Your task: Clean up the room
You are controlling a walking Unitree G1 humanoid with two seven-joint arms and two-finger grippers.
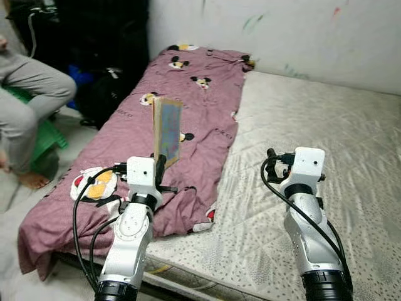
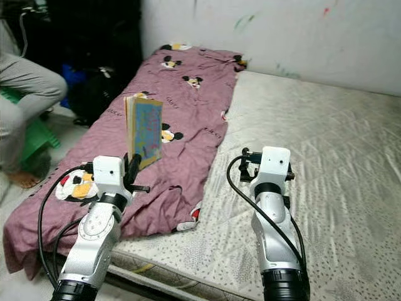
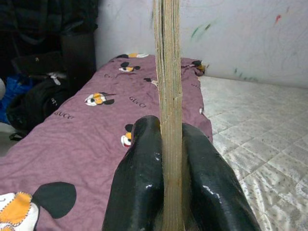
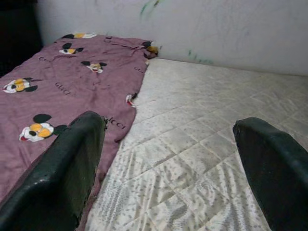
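My left gripper (image 1: 161,168) is shut on a thin book (image 1: 167,130) with a blue cover, held upright above the purple cartoon-print blanket (image 1: 188,94). In the left wrist view the book's page edge (image 3: 168,96) stands clamped between the two black fingers (image 3: 139,183). My right gripper (image 1: 270,155) hovers open over the bare white mattress (image 1: 326,138), nothing between its fingers (image 4: 67,168).
A person (image 1: 28,100) in grey trousers sits at the left on a green stool (image 1: 47,138). Dark bags (image 1: 103,88) lie on the floor beside the bed. A marked white wall (image 1: 282,31) runs along the far side of the mattress.
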